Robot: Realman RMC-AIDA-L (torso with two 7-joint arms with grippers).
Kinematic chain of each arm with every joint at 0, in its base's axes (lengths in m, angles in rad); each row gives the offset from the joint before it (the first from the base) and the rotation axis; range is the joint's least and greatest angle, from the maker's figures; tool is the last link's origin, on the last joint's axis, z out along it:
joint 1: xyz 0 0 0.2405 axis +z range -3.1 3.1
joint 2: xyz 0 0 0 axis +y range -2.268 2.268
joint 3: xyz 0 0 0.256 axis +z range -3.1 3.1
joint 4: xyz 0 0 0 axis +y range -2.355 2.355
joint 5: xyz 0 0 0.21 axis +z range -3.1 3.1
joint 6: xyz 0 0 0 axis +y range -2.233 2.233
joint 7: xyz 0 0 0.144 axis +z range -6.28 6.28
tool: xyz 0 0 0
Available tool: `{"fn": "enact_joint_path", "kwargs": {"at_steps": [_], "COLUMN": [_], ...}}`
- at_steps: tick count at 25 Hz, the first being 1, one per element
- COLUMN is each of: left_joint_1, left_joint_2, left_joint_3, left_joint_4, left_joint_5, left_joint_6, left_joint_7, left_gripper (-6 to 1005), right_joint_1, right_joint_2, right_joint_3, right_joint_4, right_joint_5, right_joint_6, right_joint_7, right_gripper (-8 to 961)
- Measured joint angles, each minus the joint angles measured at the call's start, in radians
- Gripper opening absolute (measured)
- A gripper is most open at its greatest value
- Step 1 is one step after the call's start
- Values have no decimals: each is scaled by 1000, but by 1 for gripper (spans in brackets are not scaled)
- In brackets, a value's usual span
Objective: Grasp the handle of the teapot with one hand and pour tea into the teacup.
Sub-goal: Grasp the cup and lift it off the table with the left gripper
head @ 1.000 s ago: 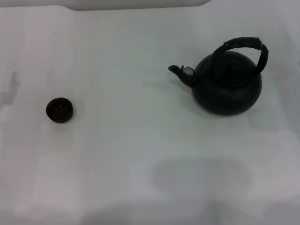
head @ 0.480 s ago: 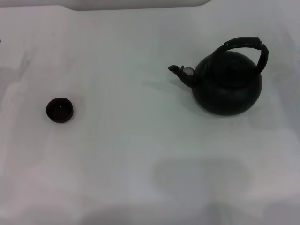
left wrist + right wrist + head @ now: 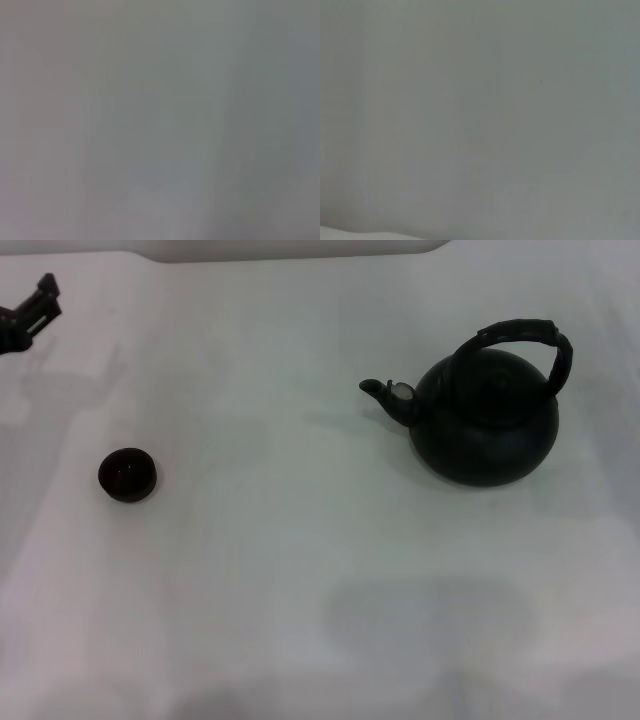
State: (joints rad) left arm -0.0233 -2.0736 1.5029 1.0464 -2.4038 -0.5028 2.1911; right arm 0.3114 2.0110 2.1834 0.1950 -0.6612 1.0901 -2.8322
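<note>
the teapot (image 3: 487, 418) sits upright on the right of the white desk (image 3: 300, 570), spout pointing toward the teacup (image 3: 127, 475), which lies well apart on the left. the left pincer (image 3: 28, 312) shows only at the far left edge, above the cup and holding nothing; whether it is open i cannot tell. the right pincer is out of sight. the pot looks heavy and rigid, likely sloshing, so take the ribbed handle (image 3: 525, 335) at its crown for balance.
</note>
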Motion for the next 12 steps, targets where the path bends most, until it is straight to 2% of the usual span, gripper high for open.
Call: {"fn": "enact_joint_path", "kwargs": {"at_steps": [6, 12], "left_joint_1": [119, 182], "left_joint_2": [0, -3], "left_joint_3": [216, 378], "left_joint_4": [188, 275], "left_joint_5": [1, -15], "left_joint_6": [239, 390], "left_joint_7": [-37, -43], "left_gripper": [877, 877], "right_joint_1": [0, -3], "right_joint_2": [0, 0], "right_joint_3": [-1, -2], "right_joint_4": [-2, -2], "right_joint_5": [0, -6], "right_joint_6": [-5, -5], "right_joint_7": [-1, -1], "right_gripper": [874, 874]}}
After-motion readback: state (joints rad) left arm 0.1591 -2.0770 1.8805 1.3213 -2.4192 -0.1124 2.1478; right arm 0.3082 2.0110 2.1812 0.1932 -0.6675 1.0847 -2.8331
